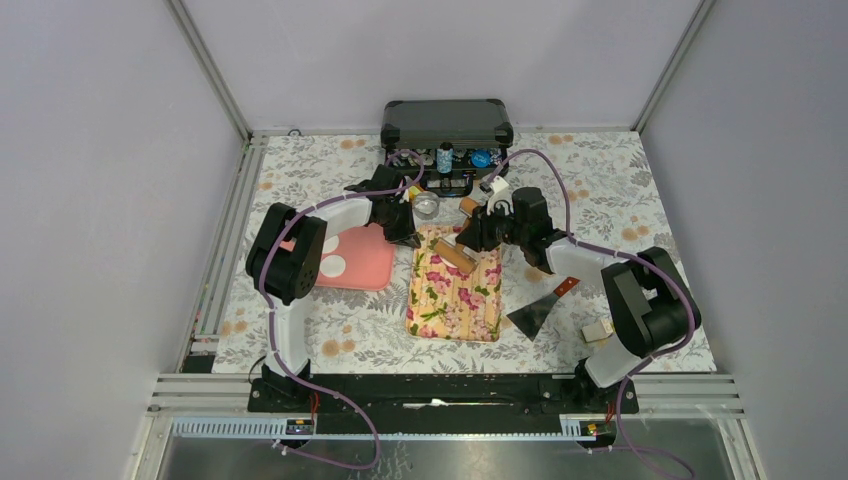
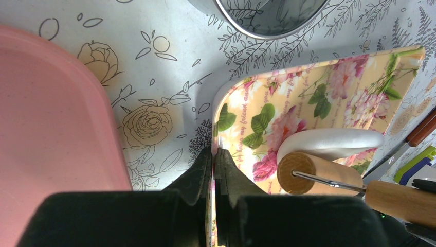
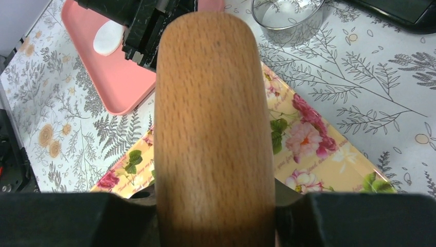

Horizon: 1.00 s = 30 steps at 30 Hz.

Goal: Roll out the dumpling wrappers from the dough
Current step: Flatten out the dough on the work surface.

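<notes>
One dough lump (image 2: 329, 140) in the middle of the floral board's far part, my rolling pin (image 2: 319, 175) resting on it.
It lies left of my right pincer (image 1: 478, 238), which clamps the pin's handle; the pin slants far-left to near-right. My left pincer (image 2: 215, 159), pressed together, sits at the board's left edge, nearer the lump. Two wrappers (image 1: 340, 243) lie on one pink tray (image 1: 375, 268) further left; one round tin (image 2: 267, 15) stands beyond.

The table (image 1: 600, 200) bears a pink tray (image 1: 372, 268), floral board (image 1: 455, 305), tin (image 1: 426, 206), scraper (image 1: 535, 313) and case (image 1: 446, 122).
</notes>
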Each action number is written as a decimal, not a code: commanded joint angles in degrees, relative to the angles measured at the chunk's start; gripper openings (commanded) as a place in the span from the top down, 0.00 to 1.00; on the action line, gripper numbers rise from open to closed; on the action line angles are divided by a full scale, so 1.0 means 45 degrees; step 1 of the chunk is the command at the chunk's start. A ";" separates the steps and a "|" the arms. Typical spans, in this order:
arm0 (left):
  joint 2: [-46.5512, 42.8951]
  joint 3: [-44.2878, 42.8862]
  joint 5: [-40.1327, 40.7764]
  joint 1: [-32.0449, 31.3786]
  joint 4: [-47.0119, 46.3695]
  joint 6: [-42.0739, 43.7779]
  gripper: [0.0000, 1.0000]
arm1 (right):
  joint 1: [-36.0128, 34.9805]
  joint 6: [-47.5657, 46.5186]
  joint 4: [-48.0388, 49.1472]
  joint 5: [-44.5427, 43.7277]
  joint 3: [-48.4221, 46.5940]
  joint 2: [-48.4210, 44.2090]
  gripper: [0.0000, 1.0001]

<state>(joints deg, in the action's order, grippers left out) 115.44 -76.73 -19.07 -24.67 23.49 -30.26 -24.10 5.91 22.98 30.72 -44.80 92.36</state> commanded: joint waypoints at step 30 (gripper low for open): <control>-0.0464 0.0120 0.0079 0.0091 0.0153 -0.0051 1.00 | -0.0094 -0.0074 -0.2900 0.0069 0.0610 0.1155 1.00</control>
<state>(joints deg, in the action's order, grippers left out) 115.44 -76.73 -19.07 -24.67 23.49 -30.26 -24.12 8.34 22.94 34.13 -44.71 94.04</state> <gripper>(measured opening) 0.032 0.339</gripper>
